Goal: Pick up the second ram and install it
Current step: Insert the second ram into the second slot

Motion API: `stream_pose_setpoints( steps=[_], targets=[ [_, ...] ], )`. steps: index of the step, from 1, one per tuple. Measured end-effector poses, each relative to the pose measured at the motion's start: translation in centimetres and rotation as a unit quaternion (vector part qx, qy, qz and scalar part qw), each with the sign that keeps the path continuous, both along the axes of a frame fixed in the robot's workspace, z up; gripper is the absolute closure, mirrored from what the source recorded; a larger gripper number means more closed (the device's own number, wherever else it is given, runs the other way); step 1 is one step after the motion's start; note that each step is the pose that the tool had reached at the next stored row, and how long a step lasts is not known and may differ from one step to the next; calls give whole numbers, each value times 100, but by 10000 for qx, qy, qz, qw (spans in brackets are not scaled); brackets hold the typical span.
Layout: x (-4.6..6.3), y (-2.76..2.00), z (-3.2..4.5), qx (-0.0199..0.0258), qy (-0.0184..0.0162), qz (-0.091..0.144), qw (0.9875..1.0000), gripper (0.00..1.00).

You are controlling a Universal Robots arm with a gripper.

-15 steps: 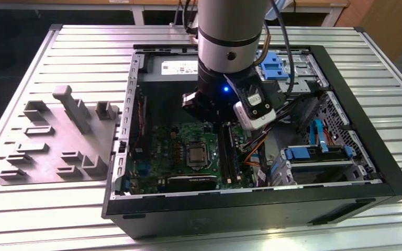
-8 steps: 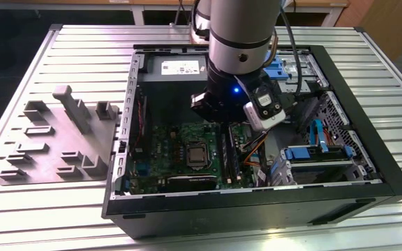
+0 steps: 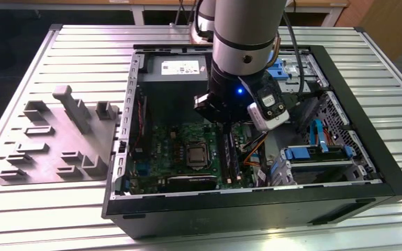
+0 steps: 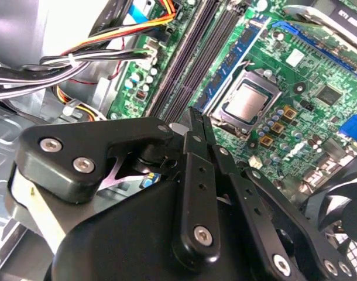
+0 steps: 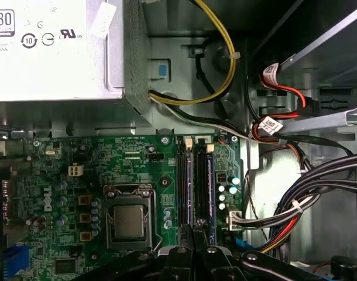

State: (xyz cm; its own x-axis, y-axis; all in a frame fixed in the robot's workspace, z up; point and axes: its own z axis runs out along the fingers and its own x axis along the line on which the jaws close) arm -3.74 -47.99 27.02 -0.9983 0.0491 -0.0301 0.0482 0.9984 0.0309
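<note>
My gripper (image 3: pixel 223 125) hangs inside the open computer case (image 3: pixel 368 157), low over the motherboard. In both wrist views its black fingers are shut together with nothing between them. The gripper tip (image 4: pixel 196 114) sits just above one end of the long black slot rails (image 5: pixel 193 175). A blue-green ram stick (image 4: pixel 228 69) stands on edge in the rails on the CPU side. I cannot tell whether it is the second ram. The gripper (image 5: pixel 194 225) lines up with the rails, close to them.
The CPU socket (image 5: pixel 130 222) lies beside the slots. The grey power supply (image 5: pixel 50 52) sits at the case's far end. Bundled cables (image 5: pixel 295 205) crowd the other side of the slots. A grey parts holder (image 3: pixel 61 136) lies on the table at the exterior view's left.
</note>
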Motion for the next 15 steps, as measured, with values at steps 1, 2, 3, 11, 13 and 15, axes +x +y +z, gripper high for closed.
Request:
stream_pose_setpoints(
  steps=[1, 2, 3, 11, 13, 15],
  targets=[
    [0, 0, 0, 0, 0, 0, 10000, 88],
    [2, 0, -3, 1, 0, 8, 10000, 88],
    [3, 0, -6, 1, 0, 42, 10000, 88],
    [3, 0, -47, 0, 0, 445, 9990, 88],
    [4, 0, -54, 0, 0, 444, 9990, 88],
    [6, 1, -62, 0, 0, 372, 9993, 88]
  ],
)
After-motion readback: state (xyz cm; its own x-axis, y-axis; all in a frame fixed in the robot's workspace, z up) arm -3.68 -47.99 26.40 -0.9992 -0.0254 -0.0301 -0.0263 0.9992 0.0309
